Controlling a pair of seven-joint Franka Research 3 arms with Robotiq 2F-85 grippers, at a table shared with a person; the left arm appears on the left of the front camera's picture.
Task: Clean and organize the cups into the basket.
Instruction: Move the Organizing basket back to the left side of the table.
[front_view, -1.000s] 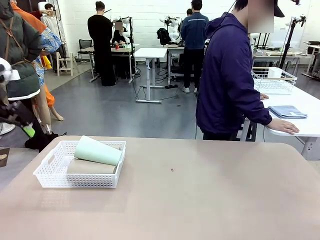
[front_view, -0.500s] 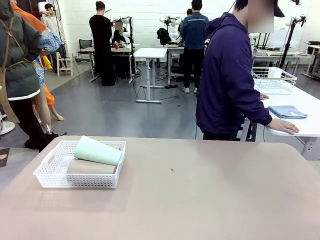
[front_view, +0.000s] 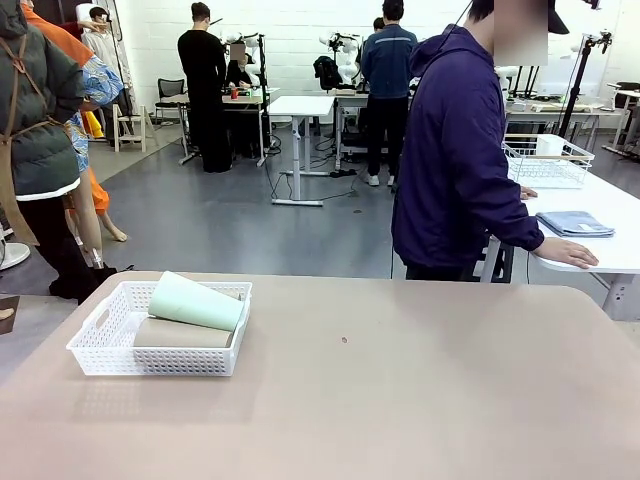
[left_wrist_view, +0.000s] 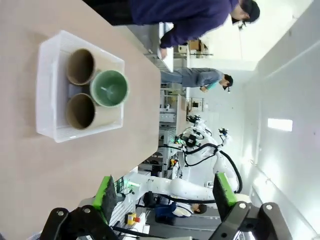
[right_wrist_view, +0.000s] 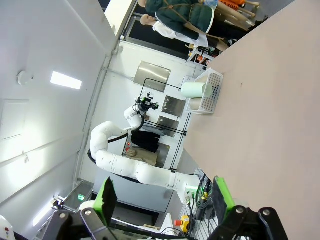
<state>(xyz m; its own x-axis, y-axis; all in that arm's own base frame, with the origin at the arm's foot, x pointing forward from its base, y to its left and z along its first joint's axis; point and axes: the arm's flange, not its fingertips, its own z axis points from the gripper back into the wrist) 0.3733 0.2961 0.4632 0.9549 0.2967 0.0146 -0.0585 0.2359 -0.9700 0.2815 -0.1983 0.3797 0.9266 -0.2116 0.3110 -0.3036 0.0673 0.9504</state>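
Left arm withdrawn from front view's left edge since earlier frame. Left pincer (left_wrist_view: 165, 192) and right pincer (right_wrist_view: 162, 192) released, empty. Farther: white lattice-mesh plastic basket (front_view: 105, 352) on tan bench (front_view: 400, 400) holds mint-green tapered cup (front_view: 195, 302) atop two beige tapered cups (left_wrist_view: 81, 90); task apparently complete.

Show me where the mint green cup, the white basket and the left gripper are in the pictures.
mint green cup (front_view: 195, 302), front view, its side.
white basket (front_view: 150, 361), front view, near mesh wall.
left gripper (left_wrist_view: 165, 192), left wrist view, between its fingertips.
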